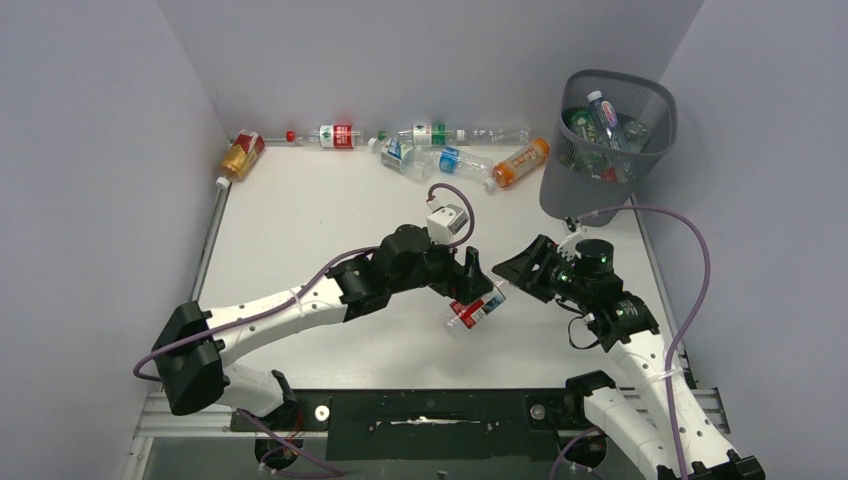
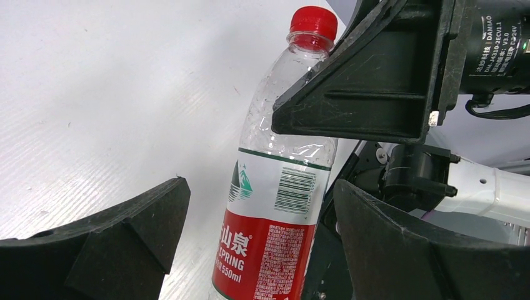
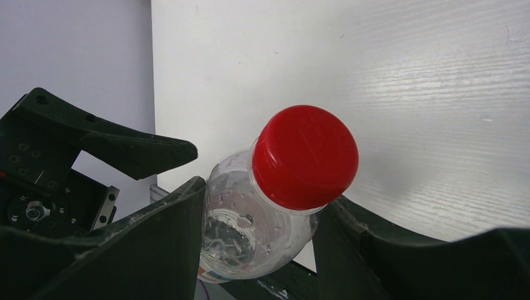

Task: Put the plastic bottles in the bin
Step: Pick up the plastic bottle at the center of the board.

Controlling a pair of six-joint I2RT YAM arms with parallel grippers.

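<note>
Top external view: the right gripper [image 3: 262, 200] pinches the neck end of a clear plastic bottle with red cap and red label [image 1: 472, 312] above the middle of the white table [image 1: 330, 220], while the left gripper [image 2: 259, 187] stands spread on either side of its body. Several bottles lie in the tall dark grey mesh bin [image 1: 562, 185] at the far right corner. Roughly 7 plastic bottles [image 1: 335, 135] lie along the far edge, so I judge most of the job is left.

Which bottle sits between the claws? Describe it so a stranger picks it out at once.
On the white table, find the middle, where the two claws meet. The clear bottle between them has a red cap and a red-and-white label; the right claw is shut near its neck, the left claw open around its body. The other bottles lie along the back wall or in the bin.
</note>
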